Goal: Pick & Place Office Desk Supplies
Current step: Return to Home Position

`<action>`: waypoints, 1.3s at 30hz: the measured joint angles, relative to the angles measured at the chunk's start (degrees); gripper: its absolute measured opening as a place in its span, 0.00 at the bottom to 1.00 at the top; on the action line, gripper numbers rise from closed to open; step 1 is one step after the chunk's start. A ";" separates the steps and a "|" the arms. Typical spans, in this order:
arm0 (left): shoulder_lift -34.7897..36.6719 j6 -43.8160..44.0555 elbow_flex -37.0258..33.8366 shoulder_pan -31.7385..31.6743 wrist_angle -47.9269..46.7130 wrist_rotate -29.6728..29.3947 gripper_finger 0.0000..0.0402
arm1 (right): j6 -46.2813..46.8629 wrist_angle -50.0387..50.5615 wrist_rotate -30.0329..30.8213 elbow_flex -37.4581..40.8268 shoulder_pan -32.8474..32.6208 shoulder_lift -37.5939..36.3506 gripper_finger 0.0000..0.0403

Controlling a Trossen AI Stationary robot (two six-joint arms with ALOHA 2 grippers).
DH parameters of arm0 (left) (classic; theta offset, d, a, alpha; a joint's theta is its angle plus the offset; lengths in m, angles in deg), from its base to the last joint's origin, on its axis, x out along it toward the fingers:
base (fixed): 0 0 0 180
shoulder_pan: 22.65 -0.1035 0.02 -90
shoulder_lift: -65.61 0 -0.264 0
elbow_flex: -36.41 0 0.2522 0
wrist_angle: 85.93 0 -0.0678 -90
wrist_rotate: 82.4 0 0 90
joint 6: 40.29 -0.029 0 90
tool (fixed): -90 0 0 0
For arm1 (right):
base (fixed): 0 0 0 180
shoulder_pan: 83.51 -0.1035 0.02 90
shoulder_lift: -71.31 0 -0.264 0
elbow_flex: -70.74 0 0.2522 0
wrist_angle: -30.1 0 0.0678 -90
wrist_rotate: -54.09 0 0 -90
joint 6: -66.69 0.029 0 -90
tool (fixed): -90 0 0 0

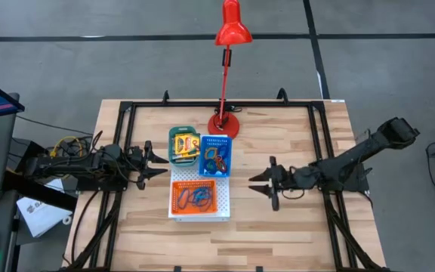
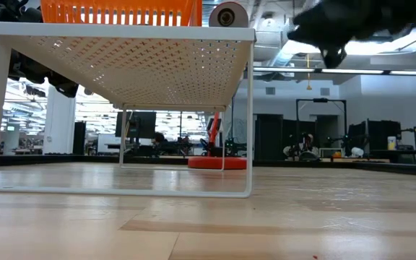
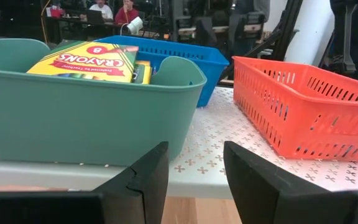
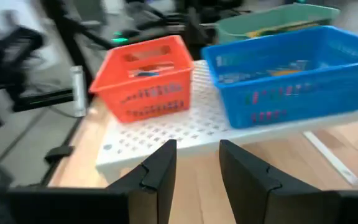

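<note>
Yellow-and-green crayon boxes (image 1: 183,146) (image 3: 86,59) lie in a green bin (image 1: 174,136) (image 3: 73,112). Small coloured loops lie in a blue bin (image 1: 219,141) (image 4: 284,71) and an orange bin (image 1: 180,204) (image 4: 145,84). All three bins stand on a raised white perforated board (image 1: 223,198) (image 2: 136,65). My left gripper (image 1: 157,162) (image 3: 196,152) is level at the board's left side, facing the green bin, open and empty. To the right of the board, above the table, my right gripper (image 1: 259,185) (image 4: 197,149) is also open and empty.
A tall red desk lamp (image 1: 225,121) stands on the table behind the bins, its head (image 1: 232,26) past the far edge. The board stands on thin white legs (image 2: 250,115) with open space beneath. Bare wooden tabletop (image 1: 278,234) lies near and to the right.
</note>
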 joint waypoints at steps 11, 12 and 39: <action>0.00 0.00 0.00 0.00 0.00 0.02 0.37 | -11.83 -19.46 -24.86 17.04 11.30 -2.28 0.29; 0.00 0.00 0.00 0.00 0.00 0.02 0.37 | -13.05 -21.56 -27.18 18.77 12.31 -3.01 0.29; 0.00 0.00 0.00 0.00 0.00 0.01 0.37 | -21.98 7.71 -37.64 28.47 21.75 -42.44 0.29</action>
